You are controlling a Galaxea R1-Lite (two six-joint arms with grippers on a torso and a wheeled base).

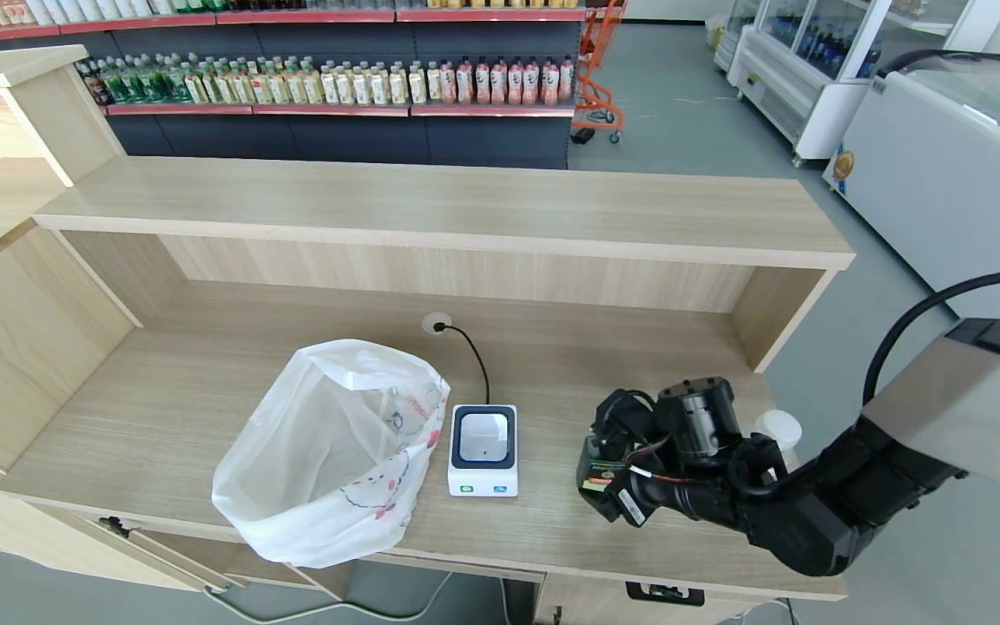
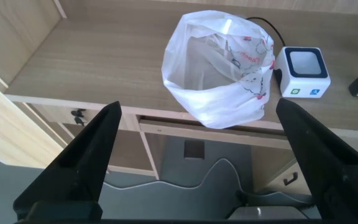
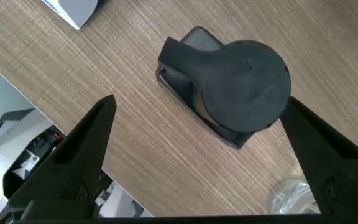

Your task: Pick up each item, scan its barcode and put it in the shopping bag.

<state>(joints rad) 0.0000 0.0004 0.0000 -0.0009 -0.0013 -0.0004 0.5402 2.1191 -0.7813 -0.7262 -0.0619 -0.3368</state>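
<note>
Hovering over the right part of the surface [image 1: 205,417], my right gripper [image 3: 199,106] has its fingers spread wide, nothing between them but air. Right wrist cam looks straight down on a dark item [image 3: 241,81]: a black round top over a boxy base, lying flat on the wood. One finger shows on either side of it, neither touching as far as I can see. From the head cam the item is partly hidden under the right arm [image 1: 726,495].

Scanner [image 1: 483,450] sits approx mid-surface, window up, w/ its black cable [image 1: 476,360] running back to a hole in the wood. Shopping bag [image 1: 331,451] is just beside the scanner on my left. It's white plastic, standing w/ its mouth open, and its bottom bulges over the front edge. Can't tell if anything is inside.

A small white round thing [image 1: 779,427] sits near the surface's right end, close behind the right arm.

Left gripper [image 2: 199,109] hangs off the front of the surface, higher than the top. Its fingers are wide apart and empty. Left wrist cam looks down and across at the bag and scanner
</note>
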